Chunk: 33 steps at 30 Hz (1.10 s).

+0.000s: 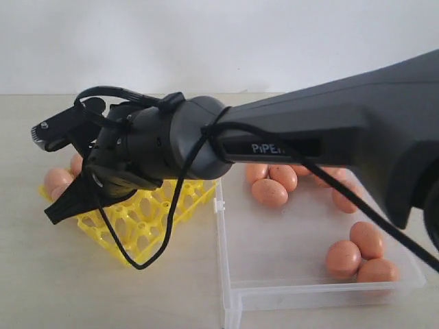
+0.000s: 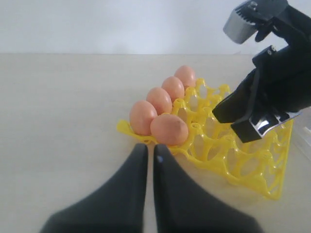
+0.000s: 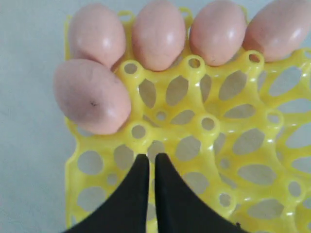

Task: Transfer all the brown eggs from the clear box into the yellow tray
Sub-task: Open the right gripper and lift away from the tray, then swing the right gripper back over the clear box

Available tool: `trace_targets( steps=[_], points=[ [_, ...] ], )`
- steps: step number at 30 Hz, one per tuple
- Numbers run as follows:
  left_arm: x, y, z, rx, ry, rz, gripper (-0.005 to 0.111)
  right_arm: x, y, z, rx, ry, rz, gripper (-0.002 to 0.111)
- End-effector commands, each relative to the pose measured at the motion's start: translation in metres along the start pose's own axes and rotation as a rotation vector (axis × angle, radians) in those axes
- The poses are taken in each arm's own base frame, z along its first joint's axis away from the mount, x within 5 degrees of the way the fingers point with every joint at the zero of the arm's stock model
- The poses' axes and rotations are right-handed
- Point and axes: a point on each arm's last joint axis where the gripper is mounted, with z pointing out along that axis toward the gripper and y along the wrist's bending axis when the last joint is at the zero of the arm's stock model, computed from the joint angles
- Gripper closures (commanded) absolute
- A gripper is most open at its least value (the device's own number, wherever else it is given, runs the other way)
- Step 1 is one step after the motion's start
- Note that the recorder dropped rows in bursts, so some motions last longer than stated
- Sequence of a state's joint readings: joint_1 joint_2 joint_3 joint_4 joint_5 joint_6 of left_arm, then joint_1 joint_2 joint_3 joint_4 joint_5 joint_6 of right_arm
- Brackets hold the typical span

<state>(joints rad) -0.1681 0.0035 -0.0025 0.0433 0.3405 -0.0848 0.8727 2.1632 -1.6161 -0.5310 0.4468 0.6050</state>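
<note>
While the right gripper (image 1: 53, 214) hung over the yellow tray (image 1: 147, 223), its jaws were pressed together on nothing. Five brown eggs (image 3: 158, 34) sat in the tray's cups, four in a row along one edge and a fifth beside the end one. The tray lay at nine o'clock of the clear box (image 1: 233, 301), just beside it. More eggs lay loose in the box, some at twelve o'clock, three at four o'clock. The left gripper (image 2: 149, 153), likewise closed and empty, pointed at the tray.

Right arm (image 1: 329, 130) enters the exterior frame at the right edge and extends to centre-left, wrist pitched downward. Right end effector (image 1: 60, 207) at lower left, fingers pressed together, empty. Left end effector (image 2: 148, 149): fingers nearly touching, empty.
</note>
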Motion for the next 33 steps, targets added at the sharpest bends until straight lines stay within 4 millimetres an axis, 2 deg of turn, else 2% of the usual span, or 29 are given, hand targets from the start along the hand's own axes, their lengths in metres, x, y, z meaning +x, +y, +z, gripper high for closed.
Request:
trace_targets(
  steps=[1,5,7,10,12,14,17,20,25,30,33],
  points=[
    [0.000,0.000,0.000,0.006,-0.005,-0.003,0.103,-0.018,-0.005,-0.025,-0.010,-0.088,-0.007,0.108],
    [0.000,0.000,0.000,0.006,-0.005,-0.003,0.103,-0.016,-0.008,-0.049,-0.049,-0.183,-0.007,0.108],
    [0.000,0.000,0.000,0.006,-0.005,-0.003,0.103,-0.005,-0.011,-0.064,-0.072,-0.213,0.014,0.108],
    [0.000,0.000,0.000,0.006,-0.005,-0.003,0.103,0.012,-0.023,-0.098,-0.047,-0.261,-0.011,0.108],
    [0.000,0.000,0.000,0.006,-0.005,-0.003,0.103,0.025,-0.036,-0.122,0.022,-0.295,-0.054,0.108],
    [0.000,0.000,0.000,0.006,-0.005,-0.003,0.103,0.041,-0.059,-0.147,0.168,-0.353,-0.049,0.108],
    [0.000,0.000,0.000,0.006,-0.005,-0.003,0.103,0.070,-0.099,-0.170,0.332,-0.390,0.111,0.108],
    [0.000,0.000,0.000,0.006,-0.005,-0.003,0.103,0.091,-0.135,-0.176,0.331,-0.338,0.173,0.108],
    [0.000,0.000,0.000,0.006,-0.005,-0.003,0.103,0.102,-0.179,-0.169,0.039,-0.262,0.327,0.108],
    [0.000,0.000,0.000,0.006,-0.005,-0.003,0.103,0.097,-0.212,-0.160,-0.253,-0.243,0.436,0.108],
    [0.000,0.000,0.000,0.006,-0.005,-0.003,0.103,0.089,-0.222,-0.148,-0.356,-0.237,0.444,0.108]
  ],
)
